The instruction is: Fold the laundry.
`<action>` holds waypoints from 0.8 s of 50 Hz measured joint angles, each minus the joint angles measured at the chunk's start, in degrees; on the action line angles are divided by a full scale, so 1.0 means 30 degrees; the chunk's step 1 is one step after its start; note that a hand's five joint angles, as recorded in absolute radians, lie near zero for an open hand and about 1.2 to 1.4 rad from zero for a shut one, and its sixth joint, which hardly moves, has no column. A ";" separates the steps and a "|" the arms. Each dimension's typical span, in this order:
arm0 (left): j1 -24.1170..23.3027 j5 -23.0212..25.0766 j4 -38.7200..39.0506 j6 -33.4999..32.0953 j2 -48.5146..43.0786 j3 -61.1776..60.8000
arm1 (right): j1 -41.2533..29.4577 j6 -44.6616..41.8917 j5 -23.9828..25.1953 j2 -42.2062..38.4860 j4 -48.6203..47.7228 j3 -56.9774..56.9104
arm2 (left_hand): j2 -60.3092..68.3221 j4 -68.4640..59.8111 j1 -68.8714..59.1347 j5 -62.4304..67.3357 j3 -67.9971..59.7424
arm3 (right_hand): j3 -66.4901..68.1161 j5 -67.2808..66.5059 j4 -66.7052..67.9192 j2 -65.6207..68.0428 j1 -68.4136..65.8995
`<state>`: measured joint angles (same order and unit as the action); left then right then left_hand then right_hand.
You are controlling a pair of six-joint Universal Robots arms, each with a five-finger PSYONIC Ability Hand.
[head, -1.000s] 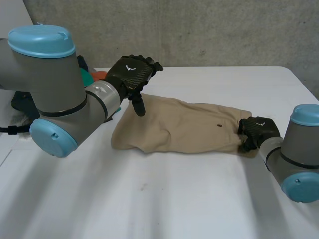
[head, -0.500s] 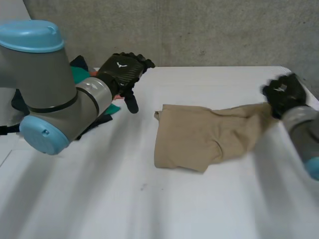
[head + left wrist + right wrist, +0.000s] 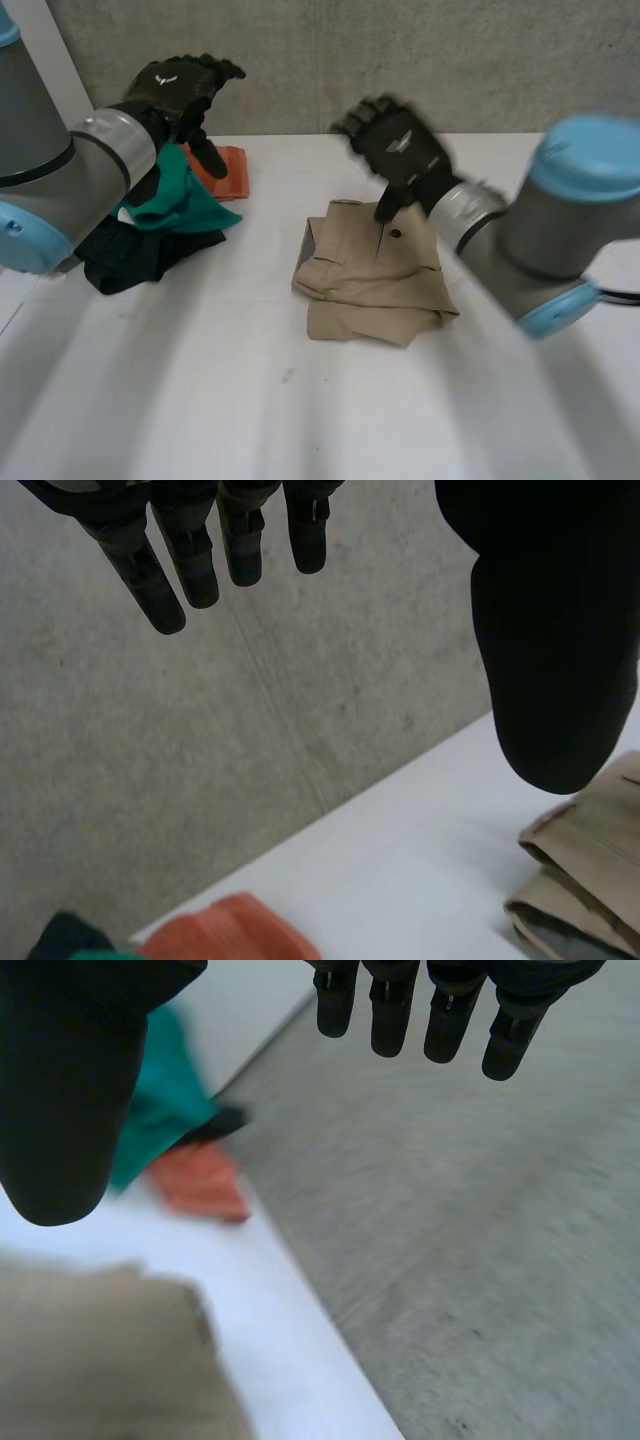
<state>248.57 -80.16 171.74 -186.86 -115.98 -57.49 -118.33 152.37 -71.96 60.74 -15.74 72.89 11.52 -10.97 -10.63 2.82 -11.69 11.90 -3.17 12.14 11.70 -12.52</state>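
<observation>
Shorts now lie folded in half, one fold done; right hand at their 12 o'clock has let go, fingers apart. Left hand at 10 o'clock, spread, empty.

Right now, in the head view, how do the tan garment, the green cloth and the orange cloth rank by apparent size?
1. tan garment
2. green cloth, though the left arm partly hides it
3. orange cloth, clearly the smallest

Open table nearside; clothes pile blocks far left; folded shorts lie central.
</observation>
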 measured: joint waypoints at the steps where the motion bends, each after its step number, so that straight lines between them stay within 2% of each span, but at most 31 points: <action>1: -0.0107 0.0006 0.0063 0.0015 -0.0130 0.0293 | 0.0173 0.0737 -0.0065 0.0233 0.0044 -0.0034 | 0.0000 0.0000 0.0000 0.0000 0.0000 | 0.0000 0.0000 0.0000 -0.0002 0.0000; 2: -0.0269 0.0015 0.0117 0.0035 -0.0326 0.0671 | 0.0897 0.3480 -0.0336 0.1013 0.0332 -0.0170 | 0.0000 0.0000 0.0000 0.0000 0.0002 | 0.0000 0.0000 0.0000 -0.0002 0.0000; 4: -0.0703 0.0046 0.0170 0.0064 -0.0818 0.1507 | 0.1774 0.6266 -0.0631 0.1629 0.0959 -0.0326 | 0.0000 0.0000 0.0000 0.0000 0.0000 | 0.0000 0.0000 0.0000 0.0000 0.0000; 7: -0.1251 0.0116 0.0155 0.0069 -0.1476 0.2418 | 0.2424 0.7789 -0.0842 0.1850 0.1763 -0.0500 | 0.0000 0.0000 0.0000 0.0000 0.0000 | 0.0000 0.0000 0.0000 -0.0002 0.0000; 9: -0.2239 0.0275 0.0002 0.0041 -0.2757 0.3952 | 0.3434 0.9062 -0.1130 0.1715 0.3639 -0.0879 | 0.0000 0.0000 0.0000 0.0000 0.0000 | 0.0000 0.0000 0.0000 -0.0002 0.0000; 13: -0.3341 0.0419 -0.0488 -0.0115 -0.4431 0.5618 | 0.4167 0.9053 -0.1270 0.1146 0.5458 -0.1264 | 0.0000 0.0002 0.0000 -0.0002 0.0000 | 0.0000 0.0000 0.0000 0.0000 0.0000; 14: -0.4041 0.0471 -0.0952 -0.0324 -0.5672 0.6777 | 0.4497 0.8769 -0.1297 0.0633 0.6452 -0.1487 | 0.0000 0.0002 0.0000 0.0000 0.0000 | 0.0000 0.0000 0.0000 0.0000 0.0000; 19: -0.5294 0.0412 -0.2447 -0.1237 -0.8792 0.9538 | 0.4860 0.8022 -0.1150 -0.0876 0.7930 -0.1931 | 0.0000 0.0002 0.0000 0.0000 0.0000 | 0.0000 0.0000 0.0000 0.0000 0.0000; 27: -0.5904 -0.0516 -0.6152 -0.3552 -1.2889 1.3243 | 0.4427 0.7327 -0.0564 -0.3424 0.8099 -0.2381 | 0.0000 0.0000 0.0000 0.0000 0.0000 | 0.0000 0.0000 0.0000 0.0000 0.0000; 35: -0.6002 -0.3147 -0.8906 -0.5332 -1.4396 1.4300 | 0.4032 0.6055 -0.0664 -0.5673 0.8299 -0.3376 | 0.0000 0.0000 0.0008 0.0000 0.0002 | 0.0000 0.0000 0.0000 0.0000 0.0191; 40: -0.6096 -0.3580 -0.9167 -0.5790 -1.3537 1.3661 | 0.4065 0.5244 -0.0908 -0.5705 0.8647 -0.3842 | 0.0000 0.0000 0.0484 0.0000 0.0000 | 0.0000 0.0000 0.0000 -0.0002 0.0258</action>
<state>230.28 -90.90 144.24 -204.23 -156.60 -16.50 -106.14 168.10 -74.69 43.62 10.20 61.37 11.52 -10.97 -9.18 2.82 -11.69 11.90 -3.17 12.14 11.69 -11.75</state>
